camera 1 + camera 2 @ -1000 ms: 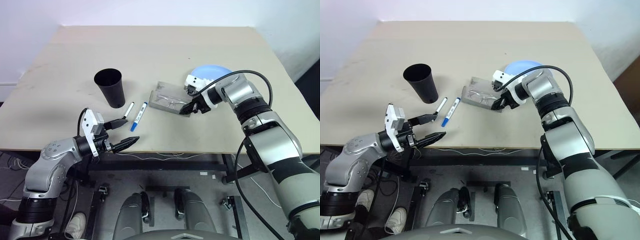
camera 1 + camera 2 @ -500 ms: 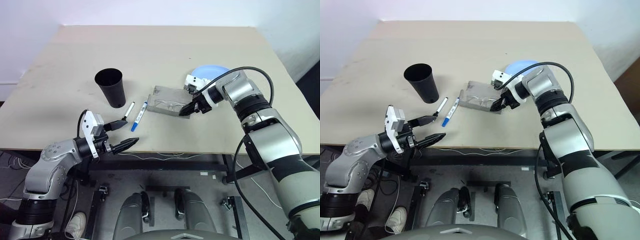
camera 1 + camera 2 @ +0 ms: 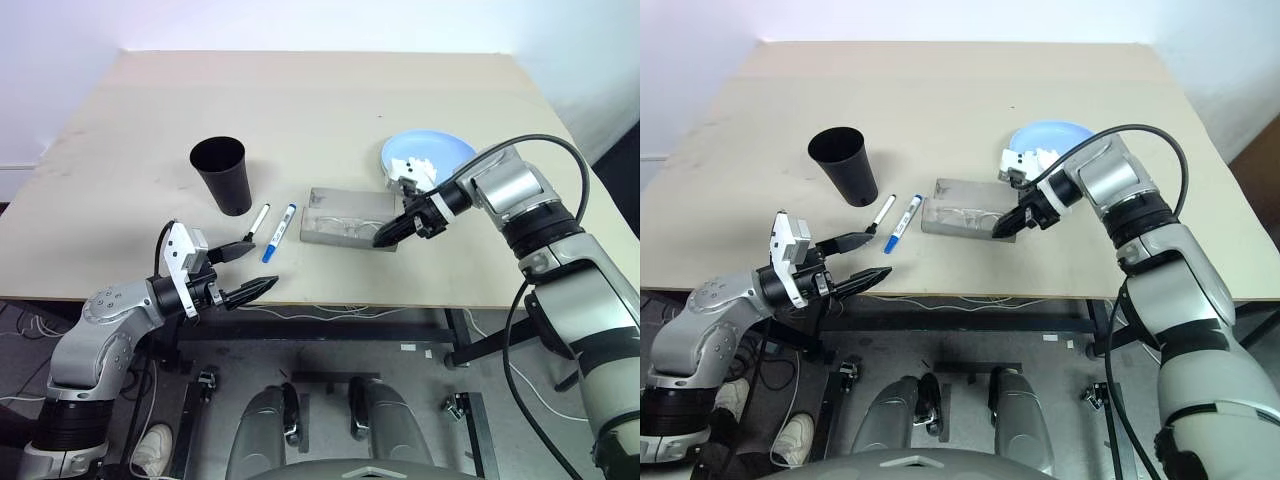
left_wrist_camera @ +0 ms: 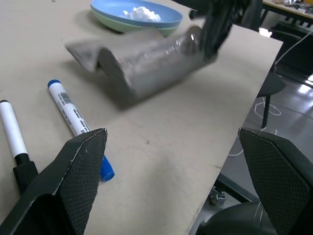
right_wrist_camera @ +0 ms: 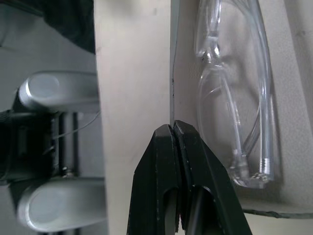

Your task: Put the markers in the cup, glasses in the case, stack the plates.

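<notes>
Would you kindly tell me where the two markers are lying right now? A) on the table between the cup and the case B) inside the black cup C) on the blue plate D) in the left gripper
A: both markers lie on the table, between the cup and the case.

bare tabletop (image 3: 300, 100) behind cup (image 3: 221, 175), markers (image 3: 272, 226) beside case (image 3: 345, 216)
</notes>
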